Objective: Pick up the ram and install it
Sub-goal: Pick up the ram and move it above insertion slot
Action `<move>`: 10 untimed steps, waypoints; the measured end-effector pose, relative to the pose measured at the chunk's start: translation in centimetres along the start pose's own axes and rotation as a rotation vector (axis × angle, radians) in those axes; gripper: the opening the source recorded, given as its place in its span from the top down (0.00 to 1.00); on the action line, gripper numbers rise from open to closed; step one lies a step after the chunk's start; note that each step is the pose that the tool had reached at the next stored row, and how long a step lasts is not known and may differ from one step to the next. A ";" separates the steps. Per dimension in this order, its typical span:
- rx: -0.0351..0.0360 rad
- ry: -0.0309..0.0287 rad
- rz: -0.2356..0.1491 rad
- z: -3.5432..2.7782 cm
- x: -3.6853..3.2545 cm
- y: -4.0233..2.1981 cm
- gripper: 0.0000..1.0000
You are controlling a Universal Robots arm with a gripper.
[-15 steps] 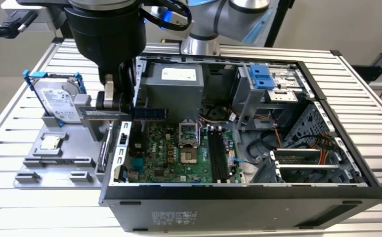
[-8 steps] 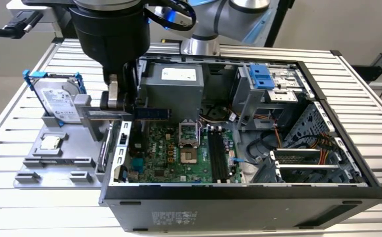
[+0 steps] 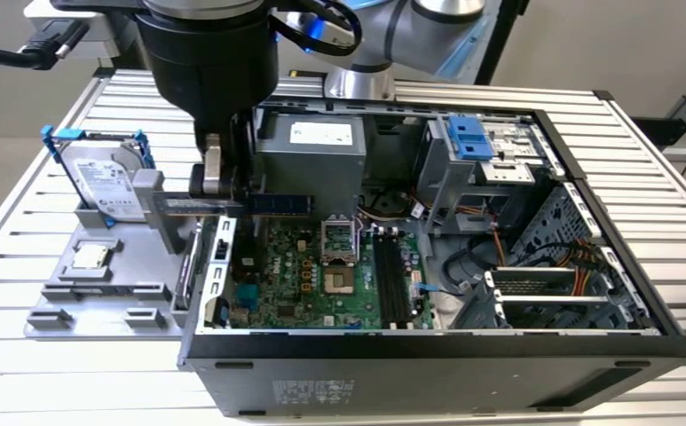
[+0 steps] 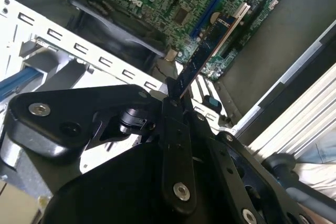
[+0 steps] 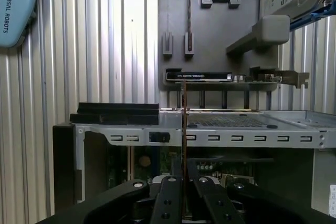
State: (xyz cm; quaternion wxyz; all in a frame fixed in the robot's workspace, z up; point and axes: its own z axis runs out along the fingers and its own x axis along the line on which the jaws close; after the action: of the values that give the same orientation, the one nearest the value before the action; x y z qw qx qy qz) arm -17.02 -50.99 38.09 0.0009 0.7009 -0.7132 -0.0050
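My pincer (image 3: 226,201) is clenched on the ram (image 3: 279,203), holding it above the open computer (image 3: 437,342), at ten o'clock from the black slots (image 3: 391,277). I think it needs lining up there.

— Home? Office?
— Neither. A robotics lab or test workshop, by the look.
— Judging by what?
— By the ribbed silver aluminium-slat surface (image 3: 662,160), bearing an open black desktop computer case (image 3: 437,373) with a bare green motherboard (image 3: 307,280). Beside it, a grey moulded parts fixture (image 3: 82,306) propping a silver hard drive in blue brackets (image 3: 104,186). Above, a thick dark industrial robot arm (image 3: 207,53).
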 end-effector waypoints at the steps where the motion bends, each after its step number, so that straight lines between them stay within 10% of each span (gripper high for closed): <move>1: -0.0001 0.0001 0.000 -0.01 0.00 -0.07 1.00; 10: 0.0000 0.0000 0.000 -0.01 -0.03 -0.66 1.00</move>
State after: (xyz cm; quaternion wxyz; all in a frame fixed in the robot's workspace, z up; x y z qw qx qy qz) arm -16.35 -50.97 38.09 0.0009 0.7009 -0.7133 -0.0049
